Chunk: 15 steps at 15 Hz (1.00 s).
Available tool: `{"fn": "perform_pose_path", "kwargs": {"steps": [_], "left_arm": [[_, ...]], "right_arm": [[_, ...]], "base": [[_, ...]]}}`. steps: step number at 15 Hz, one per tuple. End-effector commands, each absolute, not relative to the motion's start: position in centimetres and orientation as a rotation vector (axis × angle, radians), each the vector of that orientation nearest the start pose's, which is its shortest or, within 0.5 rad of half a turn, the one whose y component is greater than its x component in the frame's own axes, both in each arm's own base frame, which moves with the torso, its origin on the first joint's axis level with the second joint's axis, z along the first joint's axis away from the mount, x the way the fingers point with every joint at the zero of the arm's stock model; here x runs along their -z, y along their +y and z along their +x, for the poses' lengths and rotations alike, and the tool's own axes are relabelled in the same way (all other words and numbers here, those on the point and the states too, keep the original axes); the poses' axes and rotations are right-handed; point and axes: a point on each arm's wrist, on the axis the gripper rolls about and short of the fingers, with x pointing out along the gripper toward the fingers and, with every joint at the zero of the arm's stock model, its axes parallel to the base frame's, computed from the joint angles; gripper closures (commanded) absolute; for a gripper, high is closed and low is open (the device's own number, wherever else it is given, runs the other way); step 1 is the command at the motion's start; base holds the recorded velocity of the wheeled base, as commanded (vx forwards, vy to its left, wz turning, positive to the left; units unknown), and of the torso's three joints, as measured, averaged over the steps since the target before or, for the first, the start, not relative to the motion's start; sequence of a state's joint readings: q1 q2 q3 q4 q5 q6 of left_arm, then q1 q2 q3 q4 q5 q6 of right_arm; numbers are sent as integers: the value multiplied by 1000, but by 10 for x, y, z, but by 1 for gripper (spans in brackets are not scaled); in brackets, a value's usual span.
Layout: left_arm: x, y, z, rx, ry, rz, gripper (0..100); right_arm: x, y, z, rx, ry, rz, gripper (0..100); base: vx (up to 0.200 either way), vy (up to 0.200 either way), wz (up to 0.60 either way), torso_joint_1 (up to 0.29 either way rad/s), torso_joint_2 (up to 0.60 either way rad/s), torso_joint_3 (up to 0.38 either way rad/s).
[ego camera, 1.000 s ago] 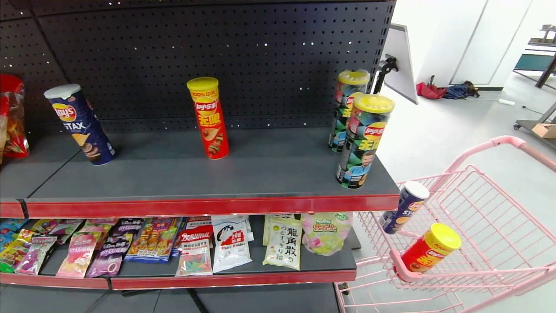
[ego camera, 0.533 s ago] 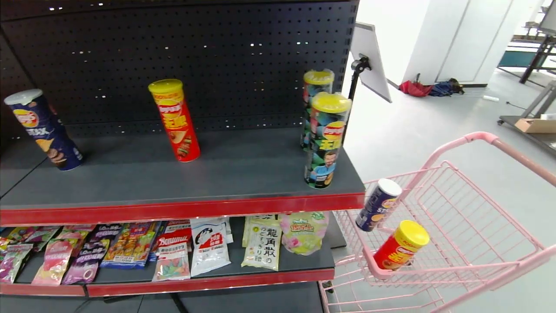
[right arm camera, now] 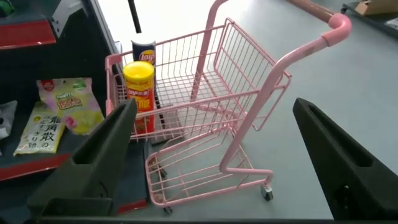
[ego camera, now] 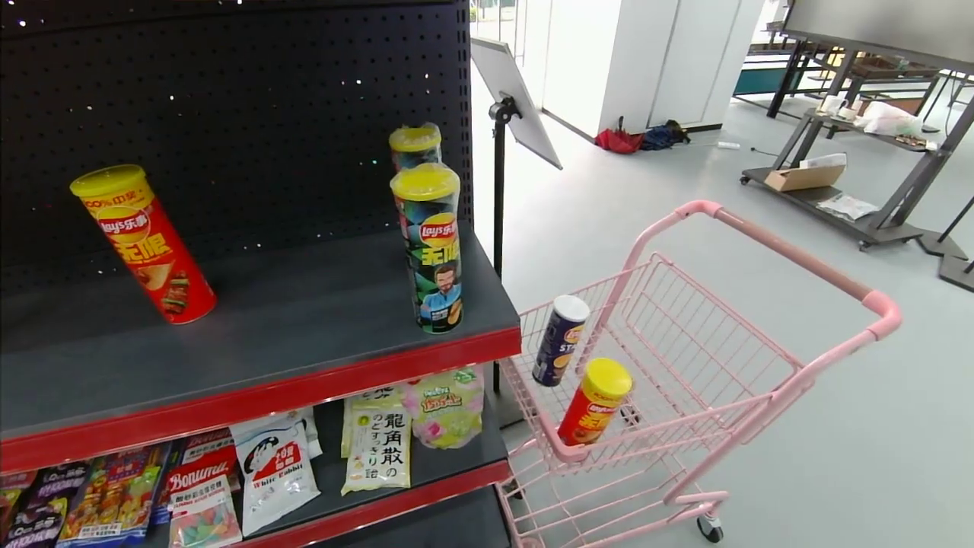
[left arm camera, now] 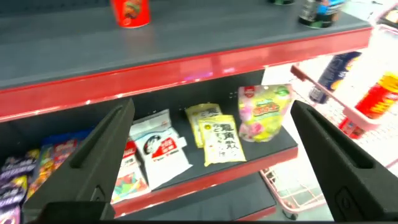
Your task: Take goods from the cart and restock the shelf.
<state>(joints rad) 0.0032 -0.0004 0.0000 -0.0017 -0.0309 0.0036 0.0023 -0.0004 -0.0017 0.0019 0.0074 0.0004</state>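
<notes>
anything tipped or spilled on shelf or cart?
Nothing stands out. The red can, front green can and rear green can stand on the top shelf; the blue can and yellow-lidded can stand in the pink cart. No spills.

Cart: wire basket and tubular frame, seemingly metal, under a smooth pink coating with a slight gloss. Shelf deck: matt dark grey sheet. Front edge of the deck: glossy red strip. Back panel: matt black perforated sheet. Chip cans, on the deck and in the cart: glossy printed wraps, closed by smooth plastic lids. Snack bags below the deck: shiny, crinkled plastic film. Floor: smooth grey, low sheen.
</notes>
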Motion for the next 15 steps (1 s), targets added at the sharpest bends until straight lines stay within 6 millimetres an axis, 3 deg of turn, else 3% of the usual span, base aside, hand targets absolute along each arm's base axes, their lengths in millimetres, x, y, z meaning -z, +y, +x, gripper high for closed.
{"fn": "perform_pose_path", "kwargs": {"steps": [1, 5, 15], "left_arm": [[-76, -1, -23, 28, -2, 5, 0], [-76, -1, -23, 28, -2, 5, 0], [-76, -1, -23, 28, -2, 3, 0]], "right_arm": [[-76, 0, -23, -11, 0, 2, 0], [-76, 0, -23, -9, 0, 2, 0], [-76, 0, -23, -8, 0, 6, 0]], "base": [[0, 0, 0, 0, 0, 0], [0, 0, 0, -59, 154, 82], [0, 0, 0, -143, 377, 227]]}}
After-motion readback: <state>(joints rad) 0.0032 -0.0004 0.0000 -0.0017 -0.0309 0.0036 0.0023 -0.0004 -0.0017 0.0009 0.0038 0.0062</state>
